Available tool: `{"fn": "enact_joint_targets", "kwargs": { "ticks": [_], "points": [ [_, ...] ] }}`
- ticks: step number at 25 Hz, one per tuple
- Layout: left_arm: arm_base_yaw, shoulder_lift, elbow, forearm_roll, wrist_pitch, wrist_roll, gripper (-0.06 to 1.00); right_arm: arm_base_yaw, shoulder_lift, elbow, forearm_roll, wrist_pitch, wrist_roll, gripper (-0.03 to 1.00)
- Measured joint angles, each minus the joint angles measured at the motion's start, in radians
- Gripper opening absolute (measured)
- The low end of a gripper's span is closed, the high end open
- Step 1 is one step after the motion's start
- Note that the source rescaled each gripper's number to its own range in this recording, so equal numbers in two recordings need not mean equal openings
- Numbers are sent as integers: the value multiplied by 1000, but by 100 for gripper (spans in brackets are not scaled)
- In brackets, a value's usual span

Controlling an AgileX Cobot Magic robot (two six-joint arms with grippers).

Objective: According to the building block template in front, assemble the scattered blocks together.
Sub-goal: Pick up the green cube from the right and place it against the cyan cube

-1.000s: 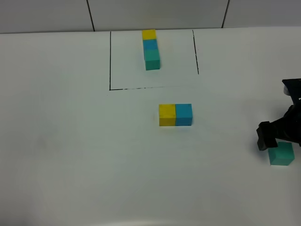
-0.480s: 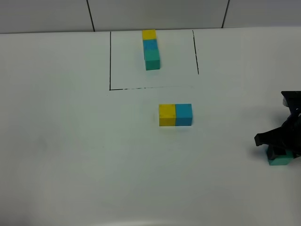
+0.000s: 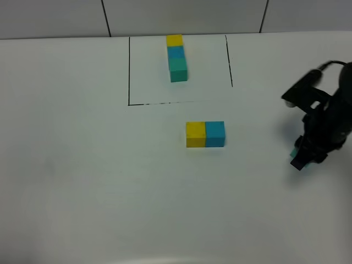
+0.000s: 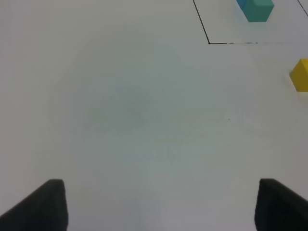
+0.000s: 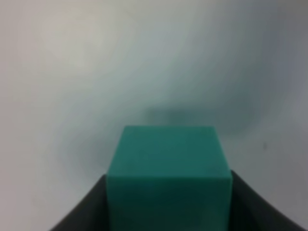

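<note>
The teal cube [image 5: 168, 175] is grasped by the right end effector [image 5: 168, 214], whose two dark fingers [image 5: 84, 214] press on its two opposite sides. In the wrist view a soft shadow lies on the worktop [image 5: 72, 72] a little apart from the cube, so the cube appears to be raised. From the high camera only a small teal corner [image 3: 295, 149] shows, because the right end effector [image 3: 301, 157] covers most of it. It is at the right side of the worktop [image 3: 71, 181], well apart from the other cubes.

The yellow cube [image 3: 195, 135] and the blue cube [image 3: 214, 134] lie near the middle of the worktop, touching side by side, with yellow on the left and blue on the right.

Farther back is the template [image 3: 176, 58], a short bar with yellow at the far end, blue in the middle and teal-green at the near end. It lies inside a black outline [image 3: 128, 71] drawn on the worktop, and the two joined cubes are just in front of this outline.

The left end effector [image 4: 159, 207] is released: its fingers [image 4: 41, 207] stand wide apart with only bare worktop between them. Its camera sees the near end of the template [image 4: 260, 9] and an edge of the yellow cube [image 4: 301, 74].
</note>
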Motion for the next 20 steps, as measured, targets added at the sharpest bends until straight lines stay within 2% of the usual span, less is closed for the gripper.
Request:
{"fn": "enact_joint_targets", "kwargs": {
  "ticks": [3, 8, 14, 20],
  "points": [
    [0, 0, 0, 0, 0, 0, 66, 80, 65, -124, -41, 72, -207, 3],
    [0, 0, 0, 0, 0, 0, 66, 158, 211, -323, -58, 192, -376, 3],
    [0, 0, 0, 0, 0, 0, 66, 181, 343, -484, -62, 255, -423, 3],
    [0, 0, 0, 0, 0, 0, 66, 184, 416, -546, -64, 264, -435, 3]
  ]
}}
